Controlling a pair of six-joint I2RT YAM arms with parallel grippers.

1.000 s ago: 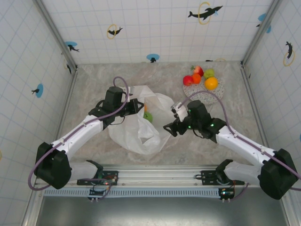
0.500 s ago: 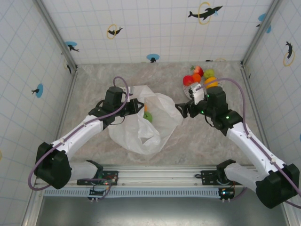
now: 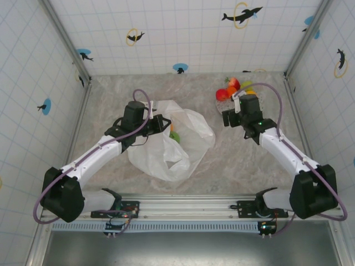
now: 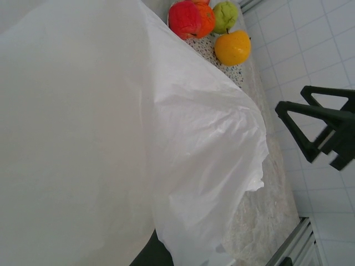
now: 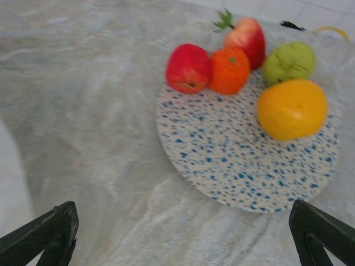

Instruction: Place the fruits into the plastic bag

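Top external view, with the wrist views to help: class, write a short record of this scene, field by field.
Plate: speckled plate, far right of the table
Fruits on plate: five: red apple, orange, red fruit with green leaves, green fruit, yellow-orange fruit
Bag: plastic bag, left of the plate and apart from it
In the bag: green piece showing at the mouth
Left gripper: at the bag's rim, appears shut on the film
Right gripper: open, empty, hovering beside the plate
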